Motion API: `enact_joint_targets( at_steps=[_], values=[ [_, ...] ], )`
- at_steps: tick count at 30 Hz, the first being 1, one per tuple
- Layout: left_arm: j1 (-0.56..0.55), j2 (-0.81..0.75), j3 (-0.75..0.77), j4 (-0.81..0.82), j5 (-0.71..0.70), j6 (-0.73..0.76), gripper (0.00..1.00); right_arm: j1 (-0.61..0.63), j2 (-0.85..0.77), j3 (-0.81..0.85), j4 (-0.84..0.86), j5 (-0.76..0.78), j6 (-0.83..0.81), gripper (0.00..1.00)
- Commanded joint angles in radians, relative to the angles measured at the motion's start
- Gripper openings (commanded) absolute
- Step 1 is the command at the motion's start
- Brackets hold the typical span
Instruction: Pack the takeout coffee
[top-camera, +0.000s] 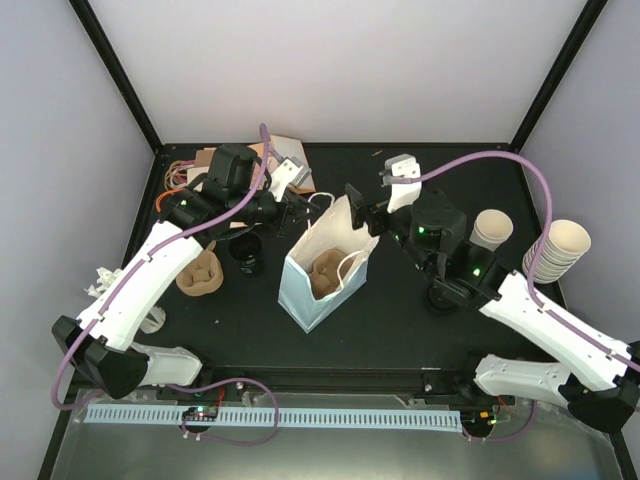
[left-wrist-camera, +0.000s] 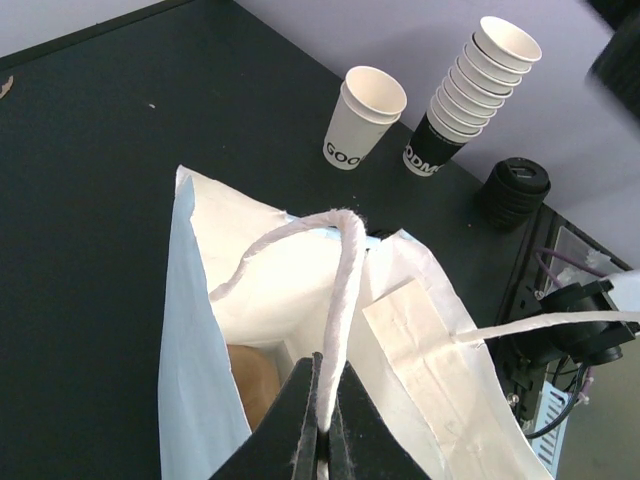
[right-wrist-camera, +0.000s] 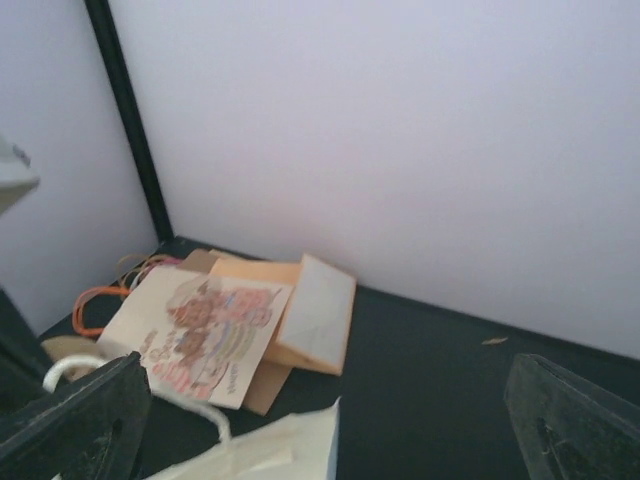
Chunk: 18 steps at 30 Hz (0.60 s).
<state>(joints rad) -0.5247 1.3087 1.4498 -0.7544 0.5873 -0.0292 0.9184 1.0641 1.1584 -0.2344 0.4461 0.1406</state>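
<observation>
The takeout coffee (top-camera: 246, 250) shows as a black disc on the table, just left of the white and pale-blue paper bag (top-camera: 322, 262). A brown pulp piece (top-camera: 325, 280) lies inside the upright bag. My left gripper (top-camera: 297, 212) is over the bag's far left corner. In the left wrist view the left gripper (left-wrist-camera: 325, 425) is shut on the bag's white rope handle (left-wrist-camera: 345, 270). My right gripper (top-camera: 363, 213) hovers at the bag's far right edge. Seen from the right wrist, that gripper (right-wrist-camera: 330, 430) is open wide, with the bag's rim (right-wrist-camera: 290, 450) low between its fingers.
Two nested lidless cups (top-camera: 492, 230) and a stack of cups (top-camera: 556, 250) stand at the right, with a stack of black lids (left-wrist-camera: 515, 190) near them. A brown pulp carrier (top-camera: 200, 272) sits left of the coffee. Flat bags and cards (right-wrist-camera: 230, 320) lie at the back left.
</observation>
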Motion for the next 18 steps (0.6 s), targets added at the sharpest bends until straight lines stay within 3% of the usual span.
enact_joint_targets(
  at_steps=[1,12,18],
  values=[
    [0.008,-0.010,0.030,0.005,0.007,0.010,0.01,-0.006,0.002,0.108,-0.025,0.119,-0.072,1.00],
    [0.008,0.034,0.160,-0.077,-0.028,0.096,0.02,-0.015,0.052,0.258,-0.477,0.058,0.026,1.00],
    [0.010,0.052,0.237,-0.110,-0.070,0.154,0.02,-0.048,0.064,0.255,-0.589,-0.104,0.082,1.00]
  ],
)
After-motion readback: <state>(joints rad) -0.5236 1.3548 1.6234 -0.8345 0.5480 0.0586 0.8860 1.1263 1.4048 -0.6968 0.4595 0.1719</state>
